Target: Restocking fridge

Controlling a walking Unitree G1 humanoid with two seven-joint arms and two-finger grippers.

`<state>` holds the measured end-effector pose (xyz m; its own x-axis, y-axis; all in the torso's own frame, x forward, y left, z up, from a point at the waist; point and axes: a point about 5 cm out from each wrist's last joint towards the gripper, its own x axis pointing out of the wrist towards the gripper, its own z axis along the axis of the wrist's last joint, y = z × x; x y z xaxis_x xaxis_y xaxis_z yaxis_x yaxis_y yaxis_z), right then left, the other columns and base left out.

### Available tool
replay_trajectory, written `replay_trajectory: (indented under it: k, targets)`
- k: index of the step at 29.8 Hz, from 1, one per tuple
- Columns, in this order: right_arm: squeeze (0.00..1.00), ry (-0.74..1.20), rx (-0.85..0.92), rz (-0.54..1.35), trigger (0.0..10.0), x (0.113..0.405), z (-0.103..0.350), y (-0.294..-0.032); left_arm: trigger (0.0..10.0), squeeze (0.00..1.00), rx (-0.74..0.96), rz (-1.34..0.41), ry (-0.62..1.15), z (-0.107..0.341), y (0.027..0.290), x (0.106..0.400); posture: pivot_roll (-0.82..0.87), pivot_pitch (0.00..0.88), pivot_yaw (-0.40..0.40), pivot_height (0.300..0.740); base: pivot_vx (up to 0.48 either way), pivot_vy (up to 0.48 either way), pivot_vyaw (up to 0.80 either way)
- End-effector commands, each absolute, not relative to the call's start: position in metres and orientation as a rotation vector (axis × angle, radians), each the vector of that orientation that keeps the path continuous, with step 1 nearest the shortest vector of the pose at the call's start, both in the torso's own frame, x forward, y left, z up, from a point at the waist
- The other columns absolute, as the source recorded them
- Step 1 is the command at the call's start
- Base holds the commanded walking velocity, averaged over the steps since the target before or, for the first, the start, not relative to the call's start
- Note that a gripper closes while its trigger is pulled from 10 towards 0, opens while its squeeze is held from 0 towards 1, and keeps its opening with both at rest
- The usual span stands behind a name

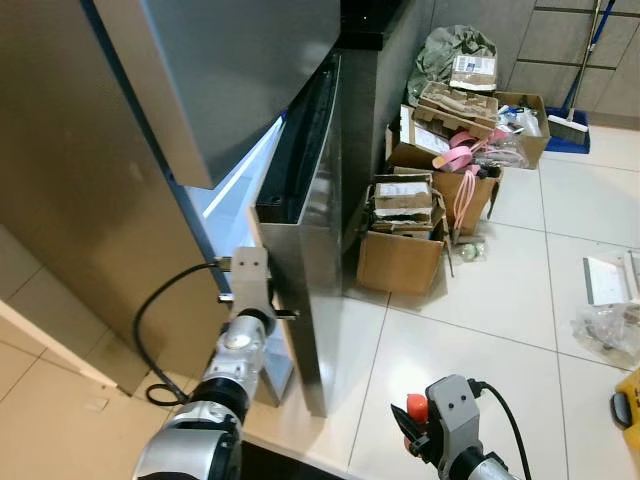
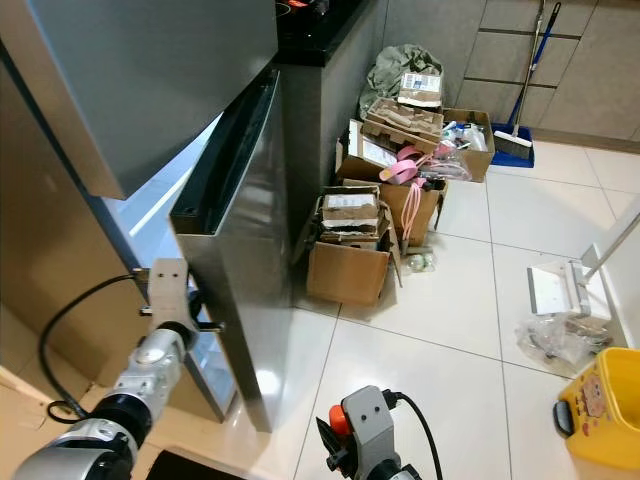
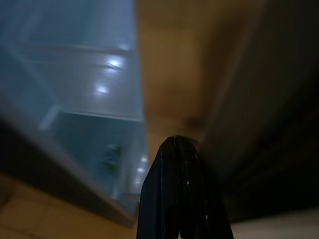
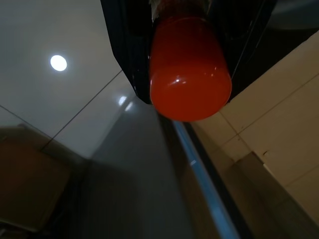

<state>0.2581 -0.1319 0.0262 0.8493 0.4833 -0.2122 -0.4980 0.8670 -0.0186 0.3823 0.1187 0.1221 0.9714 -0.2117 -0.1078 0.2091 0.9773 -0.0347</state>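
The steel fridge has its lower door (image 1: 315, 250) ajar, with the lit interior (image 1: 235, 190) showing in the gap, and its upper door (image 1: 240, 70) shut above. My left arm (image 1: 248, 275) reaches to the inner edge of the lower door. In the left wrist view my left gripper (image 3: 175, 142) has its black fingers pressed together, pointing into the lit compartment. My right gripper (image 4: 189, 89) is low at the front right, shut on a red-orange round-ended container (image 4: 189, 69), which also shows as a red-orange container (image 1: 415, 408) in the head view.
Open cardboard boxes (image 1: 400, 255) full of clutter stand against the dark counter beside the fridge. A broom (image 1: 570, 115) leans at the back right. A plastic bag (image 1: 610, 330) and a yellow bin (image 2: 600, 400) sit on the white tiled floor at right.
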Motion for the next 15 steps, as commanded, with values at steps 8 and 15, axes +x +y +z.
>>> replay_trajectory:
  k: [8,15]
  targets:
    - [0.00,0.273,-0.084,0.537,10.0,0.239,0.016,-0.147,10.0,0.00,-0.102,-0.728,0.102,0.114,-0.010,0.341,-0.04,0.275,0.040,0.740,0.000,0.000,0.00]
    - [0.00,0.284,-0.097,0.543,10.0,0.236,0.014,-0.146,10.0,0.00,-0.072,-0.809,0.072,0.118,-0.024,0.335,-0.05,0.275,0.048,0.740,0.000,0.000,0.00]
